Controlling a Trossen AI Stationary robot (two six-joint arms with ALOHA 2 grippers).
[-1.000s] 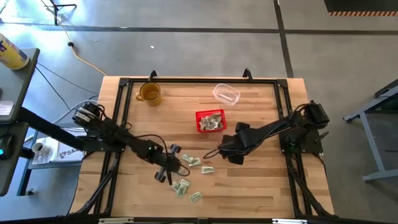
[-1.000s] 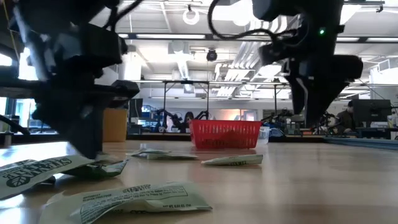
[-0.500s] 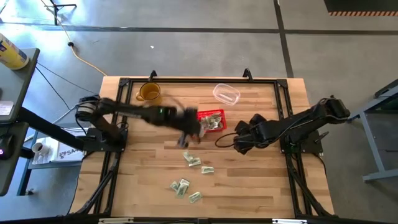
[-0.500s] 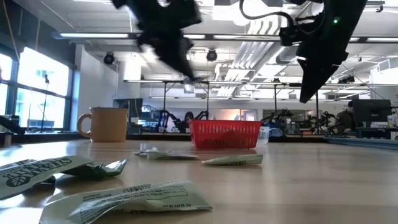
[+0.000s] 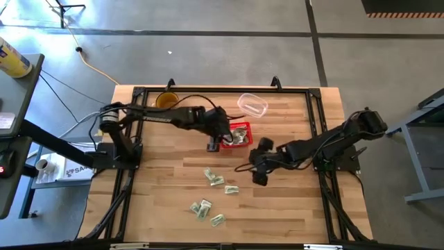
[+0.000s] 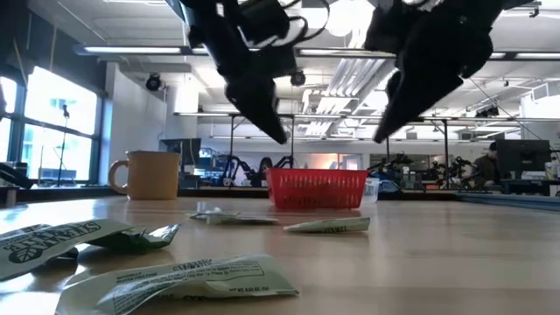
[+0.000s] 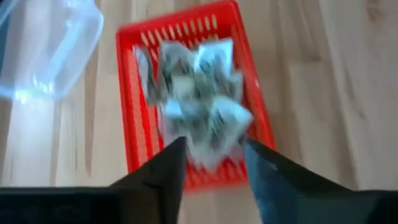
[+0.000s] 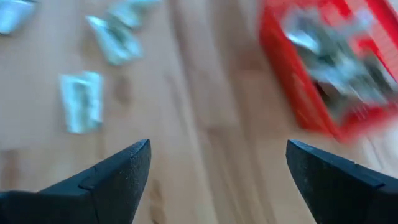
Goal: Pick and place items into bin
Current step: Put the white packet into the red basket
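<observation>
Your left hand (image 7: 211,168) hangs just over the near edge of the small bright red slatted plastic basket (image 5: 235,135), fingers parted with nothing between them. Inside the basket you've got a heap of crumpled pale green-and-white packets. More loose packets (image 5: 214,179) lie scattered on the wooden worktop (image 5: 277,201), well apart from the basket. Your right hand (image 8: 217,180) hovers above bare wood beside the basket, fingers spread wide and empty.
</observation>
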